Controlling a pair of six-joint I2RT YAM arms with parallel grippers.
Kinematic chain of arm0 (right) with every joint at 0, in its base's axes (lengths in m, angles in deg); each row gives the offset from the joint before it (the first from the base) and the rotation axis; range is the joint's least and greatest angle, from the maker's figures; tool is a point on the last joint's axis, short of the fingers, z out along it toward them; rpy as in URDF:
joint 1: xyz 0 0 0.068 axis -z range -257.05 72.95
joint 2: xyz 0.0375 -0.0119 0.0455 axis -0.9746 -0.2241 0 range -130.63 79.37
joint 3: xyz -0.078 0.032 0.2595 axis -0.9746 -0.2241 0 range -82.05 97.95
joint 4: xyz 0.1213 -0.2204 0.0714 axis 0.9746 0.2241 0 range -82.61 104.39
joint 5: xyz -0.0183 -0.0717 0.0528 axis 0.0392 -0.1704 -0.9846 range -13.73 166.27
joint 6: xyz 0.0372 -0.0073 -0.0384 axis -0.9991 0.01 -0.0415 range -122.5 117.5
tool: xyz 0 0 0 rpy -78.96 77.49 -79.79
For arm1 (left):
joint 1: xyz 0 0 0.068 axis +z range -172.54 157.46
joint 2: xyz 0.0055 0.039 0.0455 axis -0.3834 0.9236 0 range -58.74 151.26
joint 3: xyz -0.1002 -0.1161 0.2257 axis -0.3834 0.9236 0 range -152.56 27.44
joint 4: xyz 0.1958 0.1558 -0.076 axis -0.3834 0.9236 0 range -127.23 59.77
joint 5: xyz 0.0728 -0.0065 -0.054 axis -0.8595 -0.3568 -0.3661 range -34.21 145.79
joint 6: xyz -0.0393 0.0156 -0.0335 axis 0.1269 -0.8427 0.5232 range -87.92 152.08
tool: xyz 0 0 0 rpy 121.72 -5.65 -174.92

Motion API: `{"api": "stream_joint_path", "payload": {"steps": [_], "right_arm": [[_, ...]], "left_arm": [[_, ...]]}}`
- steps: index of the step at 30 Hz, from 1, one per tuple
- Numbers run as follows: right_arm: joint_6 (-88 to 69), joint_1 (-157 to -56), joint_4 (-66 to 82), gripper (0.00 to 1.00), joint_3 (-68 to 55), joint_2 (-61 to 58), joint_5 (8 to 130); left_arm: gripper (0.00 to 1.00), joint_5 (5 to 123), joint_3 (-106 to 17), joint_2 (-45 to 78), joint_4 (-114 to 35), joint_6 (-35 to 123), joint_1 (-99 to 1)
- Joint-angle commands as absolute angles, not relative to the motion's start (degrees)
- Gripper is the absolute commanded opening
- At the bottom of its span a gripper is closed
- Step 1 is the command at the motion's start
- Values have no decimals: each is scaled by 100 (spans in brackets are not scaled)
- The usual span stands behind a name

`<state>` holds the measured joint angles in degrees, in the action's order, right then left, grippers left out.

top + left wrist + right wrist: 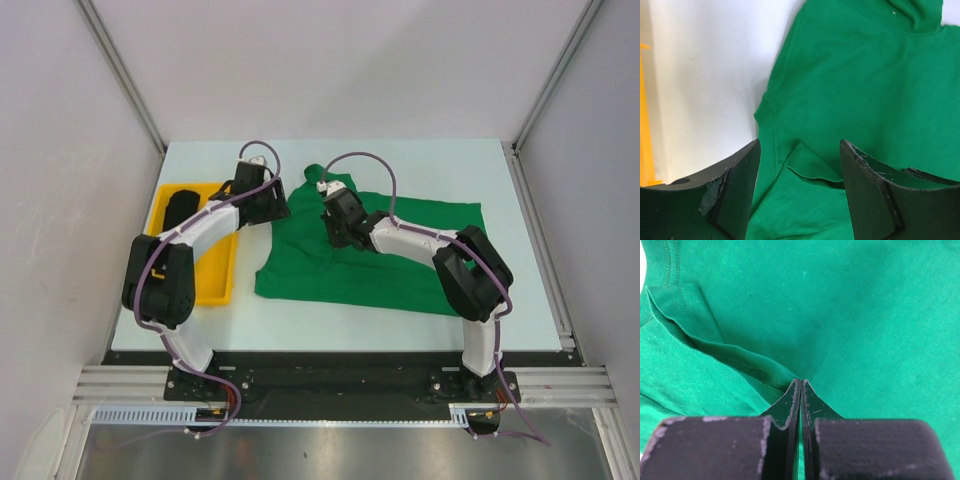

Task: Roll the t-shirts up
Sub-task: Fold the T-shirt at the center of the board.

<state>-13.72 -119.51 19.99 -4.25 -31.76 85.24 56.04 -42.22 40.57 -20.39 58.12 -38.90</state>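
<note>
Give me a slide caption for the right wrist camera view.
Right claw pinched shut on a fold of the green t-shirt, seen close up from the wrist.

We see a pale worktop (520, 300) walled by plain white panels (60, 200) on three sides. A yellow tray (218, 285) sits at its left edge. Along the near edge runs an aluminium rail (120, 382), with bare sheet metal (330, 455) below.

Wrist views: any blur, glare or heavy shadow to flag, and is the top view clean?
Left wrist: the table is blown out to white, the green shirt sharp, the left gripper dark and slightly soft. Right wrist: the right gripper fills the bottom, blurred near the lens; a fold throws a dark shadow. Top external: evenly lit, sharp, soft shadows only.
</note>
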Motion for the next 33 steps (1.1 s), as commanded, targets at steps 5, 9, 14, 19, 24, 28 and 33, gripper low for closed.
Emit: {"api": "stream_joint_path", "payload": {"steps": [5,9,14,19,24,28,33], "right_arm": [[-1770,-11845,2302,2,-207,-3260,8839],[-2059,-11766,2558,2,-216,-3278,9015],[-2210,-11757,2628,23,-224,-3243,9060],[-2385,-11573,2559,42,-251,-2980,9148],[-2623,-11002,2242,42,-242,-2751,8693],[-2693,-10615,1795,42,-268,-2628,8383],[-2956,-9992,1460,41,-277,-2610,8129]], "left_arm": [[71,5966,-4295,3838,-2290,5880,-3854],[71,6036,-4401,3935,-2404,5845,-3854],[70,6229,-4506,4102,-2598,5836,-3845],[70,6362,-4612,4242,-3107,5783,-3854],[68,6291,-5251,4925,-3591,5880,-3845],[66,6379,-6078,5691,-3705,6029,-3845],[60,6195,-7509,6649,-3223,6126,-3854]]}}
